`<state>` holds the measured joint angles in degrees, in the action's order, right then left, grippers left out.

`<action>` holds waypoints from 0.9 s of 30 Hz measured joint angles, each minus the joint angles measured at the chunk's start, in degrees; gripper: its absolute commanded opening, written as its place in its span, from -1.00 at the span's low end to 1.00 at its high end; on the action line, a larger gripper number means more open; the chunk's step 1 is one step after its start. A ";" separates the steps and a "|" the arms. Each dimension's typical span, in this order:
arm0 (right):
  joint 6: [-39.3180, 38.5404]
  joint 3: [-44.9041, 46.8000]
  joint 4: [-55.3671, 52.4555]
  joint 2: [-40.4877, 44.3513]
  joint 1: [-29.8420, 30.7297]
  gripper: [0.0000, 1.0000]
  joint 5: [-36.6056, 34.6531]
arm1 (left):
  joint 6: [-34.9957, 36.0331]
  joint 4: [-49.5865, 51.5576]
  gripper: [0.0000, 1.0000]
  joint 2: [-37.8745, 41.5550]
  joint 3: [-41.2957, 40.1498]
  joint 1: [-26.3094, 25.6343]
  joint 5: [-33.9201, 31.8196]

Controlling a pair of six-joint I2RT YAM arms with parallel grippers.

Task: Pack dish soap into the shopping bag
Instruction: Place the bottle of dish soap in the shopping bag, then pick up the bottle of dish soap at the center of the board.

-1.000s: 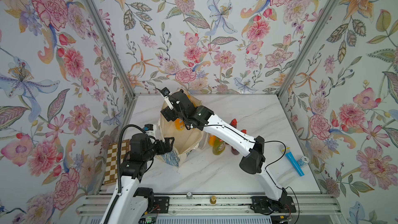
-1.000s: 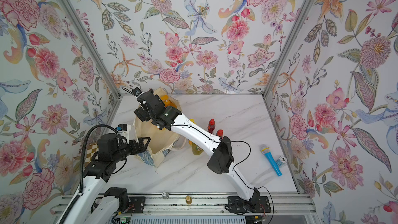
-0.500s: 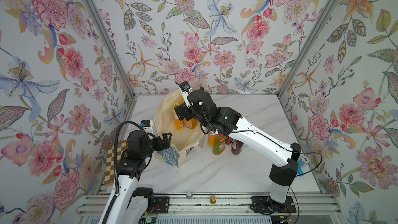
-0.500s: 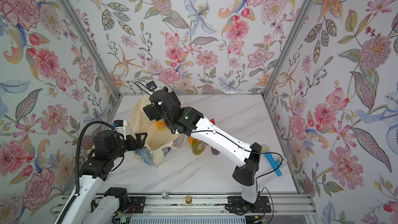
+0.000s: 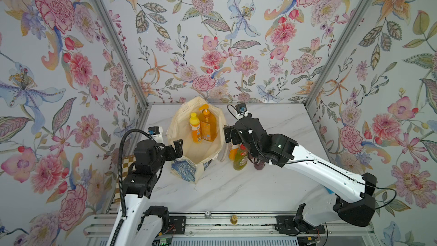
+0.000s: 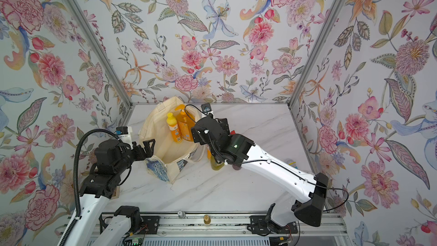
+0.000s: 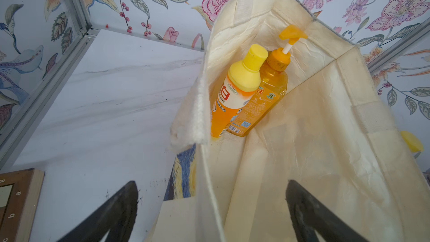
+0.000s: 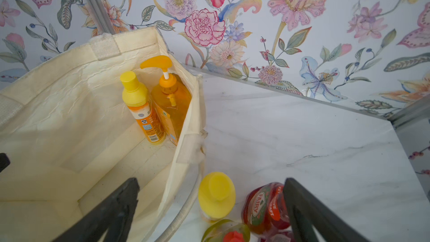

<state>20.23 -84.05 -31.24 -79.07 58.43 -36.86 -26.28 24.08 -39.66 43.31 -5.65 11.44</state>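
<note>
Two grippers are in view, both with jaws spread wide and nothing held. Nearest, the left gripper point(image 7: 211, 182) sits at the near-left corner of the shopping bag point(image 5: 177, 124). In the left wrist view the bag's rim runs between its fingers point(image 7: 121, 206), one over the marble table point(image 5: 236, 185), one over the bag's mouth. Contact with the cloth: cannot tell. A wooden chessboard point(image 7: 28, 194) lies on the table left of the bag, partly under the left arm. The bag stands upright, mouth open, blue print on its near face. Just right of the bag, bottles stand on the table: an orange bottle point(image 5: 233, 151) with a yellow cap closest to the bag's wall, a green bottle point(image 5: 240, 160) beside it, and a dark-red bottle point(image 8: 265, 208) on the side away from the bag. Another dark-red one is only partly seen. The right gripper point(image 8: 210, 180) hovers above this cluster. Inside the bag, at its far end, a second orange bottle point(image 5: 195, 128) and the amber pump bottle point(image 5: 208, 126) stand touching each other, the pump head near the bag's far rim.
</note>
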 measured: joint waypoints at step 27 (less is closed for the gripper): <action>16.11 19.52 -11.72 14.05 -18.32 0.82 18.47 | 1.03 -1.40 0.99 -0.46 1.73 0.02 -3.39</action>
<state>36.34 -64.53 -42.96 -65.01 40.12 -18.39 -25.26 22.68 -40.12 45.04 -5.63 8.05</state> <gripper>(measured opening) 0.912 0.995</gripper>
